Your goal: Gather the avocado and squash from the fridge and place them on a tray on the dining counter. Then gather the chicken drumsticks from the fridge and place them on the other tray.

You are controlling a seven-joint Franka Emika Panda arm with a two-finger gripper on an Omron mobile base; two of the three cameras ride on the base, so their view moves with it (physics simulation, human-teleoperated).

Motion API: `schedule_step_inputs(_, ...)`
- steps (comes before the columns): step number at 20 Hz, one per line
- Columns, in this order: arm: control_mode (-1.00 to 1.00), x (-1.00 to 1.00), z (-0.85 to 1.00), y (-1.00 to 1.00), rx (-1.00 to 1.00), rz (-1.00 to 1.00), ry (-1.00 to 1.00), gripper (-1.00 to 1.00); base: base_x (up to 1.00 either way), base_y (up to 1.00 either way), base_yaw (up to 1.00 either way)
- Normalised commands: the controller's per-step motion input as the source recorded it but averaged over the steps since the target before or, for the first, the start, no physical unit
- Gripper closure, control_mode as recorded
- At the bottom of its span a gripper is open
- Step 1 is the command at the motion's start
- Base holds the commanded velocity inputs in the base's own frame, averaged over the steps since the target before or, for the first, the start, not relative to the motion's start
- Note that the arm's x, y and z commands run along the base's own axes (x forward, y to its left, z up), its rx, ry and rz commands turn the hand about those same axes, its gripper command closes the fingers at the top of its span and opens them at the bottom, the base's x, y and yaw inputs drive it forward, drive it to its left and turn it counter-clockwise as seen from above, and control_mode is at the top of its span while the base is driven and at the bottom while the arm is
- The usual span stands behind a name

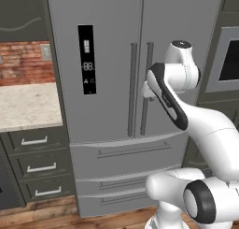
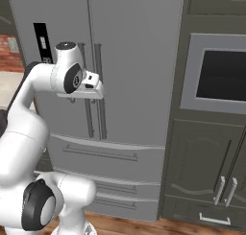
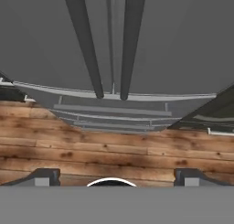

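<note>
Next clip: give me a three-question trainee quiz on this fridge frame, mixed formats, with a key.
1. True or false: both fridge doors are shut.
2. The gripper has its jaws: A) open with nothing between them, B) shut on a handle, C) holding an avocado.
3. Fill in: in the right base view, the built-in oven is on the fridge's ____ side.

Key: 1 true; 2 A; 3 right.
</note>
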Motion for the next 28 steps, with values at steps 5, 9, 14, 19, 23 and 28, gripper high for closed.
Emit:
schedule_step_inputs(5, -1.00, 0.52, 0.32, -0.01, 0.00, 0.00, -0.32, -1.00, 0.00, 0.00, 0.00)
schedule_step_inputs(9, -1.00, 0.42, 0.20, 0.00, 0.00, 0.00, -0.25, -1.00, 0.00, 0.00, 0.00)
schedule_step_inputs(14, -1.00, 0.34, 0.08, -0.05, 0.00, 0.00, -0.15, -1.00, 0.00, 0.00, 0.00)
schedule_step_inputs(19, -1.00, 0.45, 0.00, -0.02, 0.00, -0.03, -0.03, -1.00, 0.00, 0.00, 0.00)
schedule_step_inputs(23, -1.00, 0.44, 0.00, 0.00, 0.00, -0.05, 0.00, -1.00, 0.00, 0.00, 0.00)
schedule_step_inputs(28, -1.00, 0.39, 0.00, 0.00, 0.00, -0.05, 0.00, -1.00, 0.00, 0.00, 0.00)
